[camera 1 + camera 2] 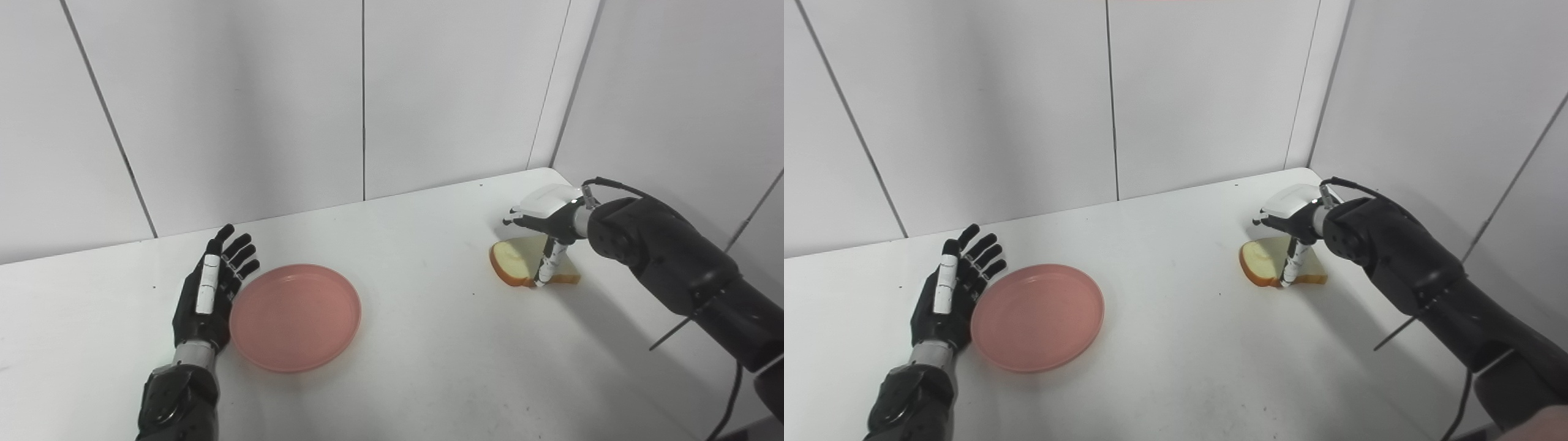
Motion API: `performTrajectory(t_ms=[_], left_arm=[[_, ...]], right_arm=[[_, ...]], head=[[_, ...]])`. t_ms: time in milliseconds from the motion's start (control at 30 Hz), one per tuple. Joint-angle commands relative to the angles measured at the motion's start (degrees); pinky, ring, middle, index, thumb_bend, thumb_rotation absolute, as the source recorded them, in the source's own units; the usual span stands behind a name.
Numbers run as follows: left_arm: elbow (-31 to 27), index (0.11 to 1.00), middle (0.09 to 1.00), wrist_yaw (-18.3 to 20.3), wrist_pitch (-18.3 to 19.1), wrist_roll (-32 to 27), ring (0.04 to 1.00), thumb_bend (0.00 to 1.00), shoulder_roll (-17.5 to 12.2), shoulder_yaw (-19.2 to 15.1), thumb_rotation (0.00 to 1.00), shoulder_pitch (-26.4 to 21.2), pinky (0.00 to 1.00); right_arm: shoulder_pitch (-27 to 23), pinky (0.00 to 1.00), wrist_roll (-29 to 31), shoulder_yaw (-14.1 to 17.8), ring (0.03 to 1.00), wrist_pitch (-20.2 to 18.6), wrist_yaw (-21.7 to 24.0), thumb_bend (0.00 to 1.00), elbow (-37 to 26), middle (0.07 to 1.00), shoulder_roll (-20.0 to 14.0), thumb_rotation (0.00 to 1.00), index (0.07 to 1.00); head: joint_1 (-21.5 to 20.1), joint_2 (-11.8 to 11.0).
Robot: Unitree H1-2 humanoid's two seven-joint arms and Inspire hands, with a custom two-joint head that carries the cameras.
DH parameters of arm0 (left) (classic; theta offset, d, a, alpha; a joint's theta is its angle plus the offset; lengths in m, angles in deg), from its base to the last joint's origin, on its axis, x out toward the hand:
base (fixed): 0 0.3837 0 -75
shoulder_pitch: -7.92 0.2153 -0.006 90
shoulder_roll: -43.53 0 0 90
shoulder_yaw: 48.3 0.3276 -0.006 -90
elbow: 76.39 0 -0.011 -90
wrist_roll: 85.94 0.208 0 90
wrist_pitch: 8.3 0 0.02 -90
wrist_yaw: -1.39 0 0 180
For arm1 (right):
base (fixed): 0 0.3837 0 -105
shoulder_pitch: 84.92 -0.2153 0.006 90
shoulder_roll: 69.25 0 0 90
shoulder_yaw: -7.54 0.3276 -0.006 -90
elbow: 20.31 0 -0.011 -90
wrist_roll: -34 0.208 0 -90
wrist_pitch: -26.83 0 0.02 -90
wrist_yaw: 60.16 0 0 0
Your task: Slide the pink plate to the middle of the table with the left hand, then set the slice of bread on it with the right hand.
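The pink plate (pixel 295 316) lies flat on the white table (pixel 429 343), left of the middle. My left hand (pixel 211 288) lies open on its edge, palm toward the plate, against its left rim. The slice of bread (pixel 520 260) lies on the table at the right. My right hand (pixel 545 220) hovers palm down over it, fingers apart. Its thumb (pixel 547 262) points straight down at the slice's near edge. Its fingers reach over the far side and hide part of the slice. The slice also shows in the right eye view (pixel 1265 260).
White wall panels close off the table at the back and on the right, meeting in a corner (pixel 551 165) behind the bread. A thin dark cable (pixel 680 324) runs under my right forearm.
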Motion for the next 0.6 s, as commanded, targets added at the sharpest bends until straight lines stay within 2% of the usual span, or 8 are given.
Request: performTrajectory(t_ms=[0,100,367,567], left_arm=[[3.2,0.834,0.804,-0.1,3.7,0.6,0.823,0.92,0.6,0.4,0.73,5.2,0.79],[2.6,0.84,0.807,-0.1,4.2,0.5,0.827,0.93,0.6,0.4,0.73,5.4,0.79],[2.1,0.841,0.819,-0.5,4.8,1.0,0.829,0.93,0.4,0.9,0.75,5.8,0.79],[2.1,0.839,0.816,-0.3,4.8,1.1,0.829,0.94,0.4,1.1,0.75,5.8,0.8]], right_arm=[[-3.1,1.0,2.0,1.8,0.992,-0.6,1.0,1.0,0.4,0.964,-0.7,0.38,0.92],[-3.1,1.0,4.3,2.4,0.998,-0.7,2.3,1.0,1.8,0.972,-0.4,0.38,0.926],[-3.9,1.0,4.9,1.0,0.977,2.0,0.3,1.0,7.9,0.973,0.3,0.43,0.929],[-4.6,0.97,4.5,-0.2,0.947,1.9,-0.3,1.0,10.4,0.95,1.1,0.4,0.904]], head=[[0.0,0.2],[0.0,0.3],[0.0,0.5],[0.1,0.7]])
